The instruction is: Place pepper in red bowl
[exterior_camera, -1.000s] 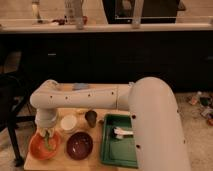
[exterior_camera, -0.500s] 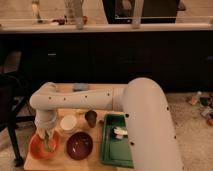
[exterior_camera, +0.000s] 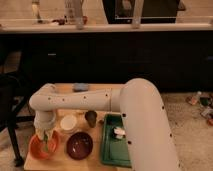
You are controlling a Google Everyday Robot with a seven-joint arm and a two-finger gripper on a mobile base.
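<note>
The red bowl [exterior_camera: 36, 150] sits at the table's front left corner, bright orange-red with a paler inside. My gripper [exterior_camera: 45, 136] hangs down at a tilt over it from the white arm, which reaches in from the right. It is shut on the pepper [exterior_camera: 46, 143], a slim green strip that points down from the fingers into the bowl. The pepper's lower end sits at or near the bowl's inside. The gripper body hides the pepper's top.
A dark maroon bowl [exterior_camera: 80, 145] stands right of the red bowl. A white cup [exterior_camera: 68, 122] and a dark cup [exterior_camera: 91, 118] stand behind it. A green tray [exterior_camera: 111, 150] holding a small white item lies to the right. A blue object [exterior_camera: 80, 87] lies at the table's back.
The arm has shifted slightly left and the gripper has come lower over the red bowl with the pepper.
</note>
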